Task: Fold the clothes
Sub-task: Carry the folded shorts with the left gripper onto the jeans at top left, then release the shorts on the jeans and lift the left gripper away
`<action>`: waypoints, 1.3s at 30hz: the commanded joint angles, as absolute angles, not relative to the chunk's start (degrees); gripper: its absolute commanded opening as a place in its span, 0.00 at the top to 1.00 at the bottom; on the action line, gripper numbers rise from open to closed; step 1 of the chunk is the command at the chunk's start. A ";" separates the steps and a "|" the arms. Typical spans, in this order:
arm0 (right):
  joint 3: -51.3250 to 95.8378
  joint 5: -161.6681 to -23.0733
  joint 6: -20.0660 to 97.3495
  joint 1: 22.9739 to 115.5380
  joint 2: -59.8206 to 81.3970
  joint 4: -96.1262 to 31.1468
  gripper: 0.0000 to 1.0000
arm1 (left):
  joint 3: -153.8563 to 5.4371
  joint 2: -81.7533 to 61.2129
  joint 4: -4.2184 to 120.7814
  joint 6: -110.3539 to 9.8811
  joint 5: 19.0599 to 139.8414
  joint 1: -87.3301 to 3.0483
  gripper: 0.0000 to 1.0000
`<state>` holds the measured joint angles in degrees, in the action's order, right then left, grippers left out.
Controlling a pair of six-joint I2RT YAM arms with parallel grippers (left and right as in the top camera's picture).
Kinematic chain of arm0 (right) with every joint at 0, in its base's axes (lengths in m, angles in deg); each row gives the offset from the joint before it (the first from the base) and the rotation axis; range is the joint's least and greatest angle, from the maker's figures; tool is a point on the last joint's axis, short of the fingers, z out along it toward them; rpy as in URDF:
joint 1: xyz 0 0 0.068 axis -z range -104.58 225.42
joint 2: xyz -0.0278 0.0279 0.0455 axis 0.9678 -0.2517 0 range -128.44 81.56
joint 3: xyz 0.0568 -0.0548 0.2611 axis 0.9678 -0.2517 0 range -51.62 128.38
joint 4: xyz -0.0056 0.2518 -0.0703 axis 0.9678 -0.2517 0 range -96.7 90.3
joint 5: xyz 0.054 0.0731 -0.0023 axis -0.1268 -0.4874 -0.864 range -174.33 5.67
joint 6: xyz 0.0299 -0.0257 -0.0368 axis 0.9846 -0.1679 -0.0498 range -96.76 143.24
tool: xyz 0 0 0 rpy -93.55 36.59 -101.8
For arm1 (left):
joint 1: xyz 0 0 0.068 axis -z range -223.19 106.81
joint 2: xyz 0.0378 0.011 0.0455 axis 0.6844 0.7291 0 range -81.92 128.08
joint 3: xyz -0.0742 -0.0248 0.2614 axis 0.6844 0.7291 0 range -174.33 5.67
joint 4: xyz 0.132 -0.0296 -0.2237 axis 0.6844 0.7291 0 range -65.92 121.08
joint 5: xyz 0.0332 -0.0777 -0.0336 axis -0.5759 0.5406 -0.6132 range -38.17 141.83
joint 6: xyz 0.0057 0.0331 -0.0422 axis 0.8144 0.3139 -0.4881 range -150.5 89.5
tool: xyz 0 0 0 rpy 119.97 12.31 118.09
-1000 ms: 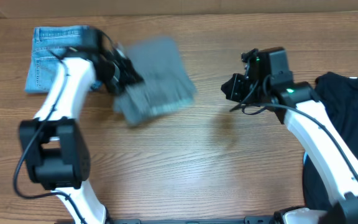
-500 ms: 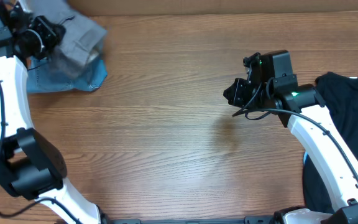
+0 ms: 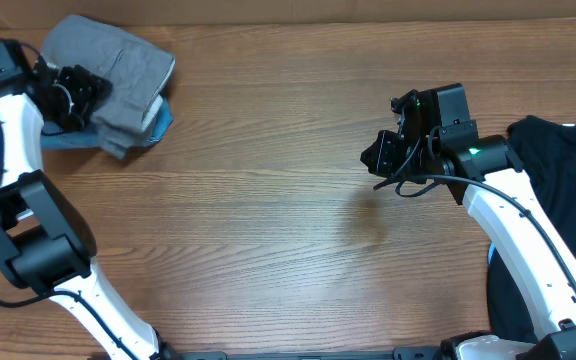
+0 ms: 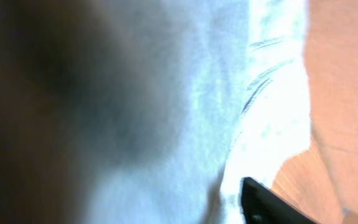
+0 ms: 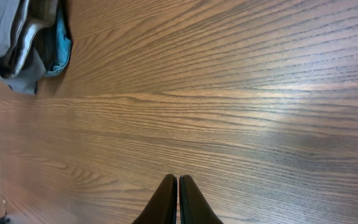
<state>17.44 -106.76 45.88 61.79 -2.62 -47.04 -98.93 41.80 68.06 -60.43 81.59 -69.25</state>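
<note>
The grey shorts (image 3: 113, 68), folded into a bundle, lie at the far left of the table on top of the light-blue denim shorts (image 3: 160, 122), of which only an edge shows. My left gripper (image 3: 76, 95) sits at the bundle's left edge. In the left wrist view pale cloth (image 4: 185, 112) fills the blurred picture and one black finger (image 4: 266, 205) stands far to the side, so the jaws are open. My right gripper (image 3: 373, 155) hovers over bare wood right of centre, fingertips (image 5: 178, 180) pressed together on nothing. A black garment (image 3: 558, 170) lies at the right edge.
The wooden table (image 3: 268, 230) stretches between the two arms. In the right wrist view the grey bundle (image 5: 8, 43) and a bit of blue denim (image 5: 61, 50) show far off at the top left.
My left arm swung the grey shorts from the table's left-middle out to the far left, onto the denim shorts, and its jaws have opened. The right arm has stayed put.
</note>
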 commanded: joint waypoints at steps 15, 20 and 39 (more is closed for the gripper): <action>17.94 -106.46 45.50 61.84 -2.66 -46.97 0.93 | -99.56 26.07 80.04 -49.39 78.34 -81.39 0.87; 17.94 -106.06 45.50 61.84 -2.66 -46.97 0.93 | -99.48 29.61 75.54 -46.79 65.68 -74.54 0.96; 24.15 -99.44 39.01 62.01 0.46 -50.49 0.94 | -110.86 33.85 82.51 -38.49 56.11 -64.62 0.46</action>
<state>19.05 -103.77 42.64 61.84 -2.58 -50.10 -103.94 41.50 79.76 -43.84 55.06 -64.80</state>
